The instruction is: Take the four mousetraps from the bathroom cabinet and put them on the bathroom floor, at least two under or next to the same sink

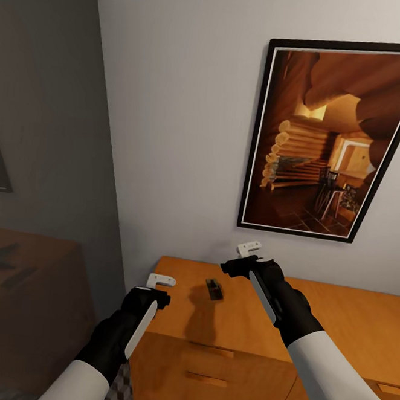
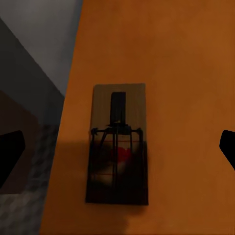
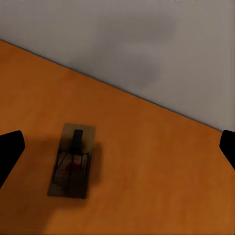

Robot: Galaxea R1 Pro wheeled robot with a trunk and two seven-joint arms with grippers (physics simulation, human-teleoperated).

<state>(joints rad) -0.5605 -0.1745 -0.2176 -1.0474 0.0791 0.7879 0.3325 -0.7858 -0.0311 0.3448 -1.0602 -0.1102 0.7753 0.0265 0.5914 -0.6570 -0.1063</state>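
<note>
One mousetrap (image 1: 214,289), a small dark rectangle with a wire bar and a red spot, lies flat on the orange-brown cabinet (image 1: 335,321) near its left end. My left gripper (image 1: 161,287) hovers open over the cabinet's left edge, left of the trap. My right gripper (image 1: 242,257) is open just behind and to the right of it. In the left wrist view the mousetrap (image 2: 117,147) lies between the spread black fingertips (image 2: 10,156). The right wrist view has the mousetrap (image 3: 72,161) on the wood close to the wall. A strip of patterned bathroom floor (image 1: 120,387) shows beside the cabinet.
A framed picture of a log cabin interior (image 1: 332,139) hangs on the pale wall above the cabinet. Drawer fronts (image 1: 209,376) face me below the top. A darker, glossy wall at the left dimly reflects the cabinet.
</note>
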